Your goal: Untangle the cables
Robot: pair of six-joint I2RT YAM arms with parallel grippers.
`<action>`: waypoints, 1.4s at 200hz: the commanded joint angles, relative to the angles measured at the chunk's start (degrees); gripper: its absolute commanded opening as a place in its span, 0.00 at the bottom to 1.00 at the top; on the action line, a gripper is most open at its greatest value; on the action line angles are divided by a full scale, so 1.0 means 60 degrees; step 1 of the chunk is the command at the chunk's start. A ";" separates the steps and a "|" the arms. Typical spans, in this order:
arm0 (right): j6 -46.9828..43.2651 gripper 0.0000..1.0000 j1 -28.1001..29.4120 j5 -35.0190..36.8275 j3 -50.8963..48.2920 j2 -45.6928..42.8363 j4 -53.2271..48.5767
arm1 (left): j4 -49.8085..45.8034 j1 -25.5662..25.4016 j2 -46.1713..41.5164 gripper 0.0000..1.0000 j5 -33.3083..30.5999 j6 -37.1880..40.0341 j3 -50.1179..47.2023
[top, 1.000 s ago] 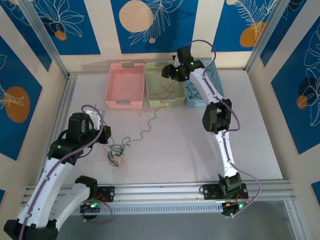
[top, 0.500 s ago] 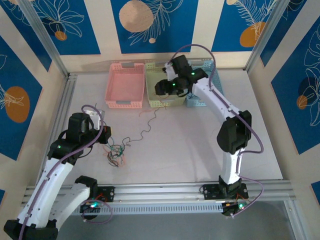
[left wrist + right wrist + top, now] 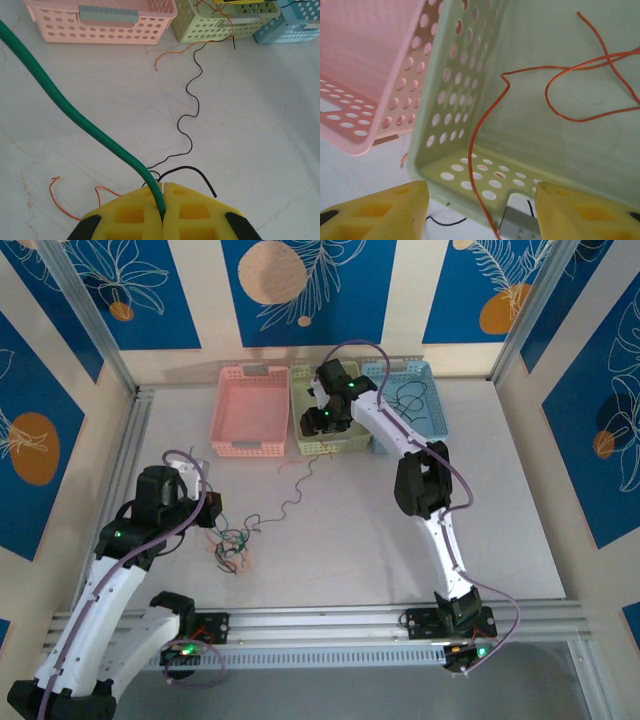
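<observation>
My left gripper [image 3: 212,508] [image 3: 163,200] is shut on a green cable [image 3: 75,117] that runs up and to the left from its pads. Just beyond it lies a tangle of cables [image 3: 232,545] in black, orange and green. A wavy black cable [image 3: 290,495] [image 3: 192,95] stretches from the tangle toward the baskets. My right gripper [image 3: 312,420] [image 3: 480,210] hangs open over the front left corner of the green basket [image 3: 335,443] [image 3: 545,100]. An orange cable [image 3: 485,125] loops inside that basket and crosses its front rim between the open fingers, not gripped.
A pink basket [image 3: 250,410] [image 3: 365,65] stands left of the green one. A blue basket [image 3: 410,405] at the right holds black cables. Loose orange ends [image 3: 55,192] lie near my left gripper. Metal frame rails border the table.
My right arm has moved from over the green basket's middle to its front left corner, with its jaws a little narrower. The left arm has not moved.
</observation>
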 commanded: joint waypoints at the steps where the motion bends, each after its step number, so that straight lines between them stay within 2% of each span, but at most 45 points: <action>1: -0.0316 0.57 0.0064 0.0130 0.0584 0.0146 -0.0328 | 0.0025 0.0135 -0.0096 0.00 0.0035 0.0220 -0.0018; 110: -0.0463 0.43 0.0049 -0.0138 0.1276 0.0998 -0.0476 | 0.0030 0.0135 -0.0067 0.00 0.0063 0.0232 -0.0018; 127: -0.0464 0.34 0.0055 -0.0188 0.1360 0.1042 -0.0489 | 0.0027 0.0136 -0.0071 0.00 0.0065 0.0231 -0.0025; 145: -0.0493 0.11 0.0078 -0.0194 0.1651 0.1017 -0.0607 | 0.0028 0.0133 -0.0069 0.00 0.0065 0.0219 -0.0018; 159: -0.0427 0.00 0.0107 -0.0218 0.2175 0.0897 -0.0845 | 0.0032 0.0135 -0.0067 0.00 0.0068 0.0234 -0.0020; 228: 0.0048 0.00 0.0068 -0.0808 0.2037 -0.2207 -0.0531 | 0.0028 0.0149 0.0048 0.00 0.0080 0.0248 -0.0018; 259: 0.0748 0.00 -0.0244 -0.1606 0.1939 -0.3529 0.0242 | 0.0012 0.0148 0.0069 0.00 0.0043 0.0239 -0.0021; 280: 0.1581 0.00 -0.0722 -0.2810 0.1891 -0.4120 0.1172 | 0.0012 0.0142 0.0089 0.00 0.0006 0.0223 -0.0032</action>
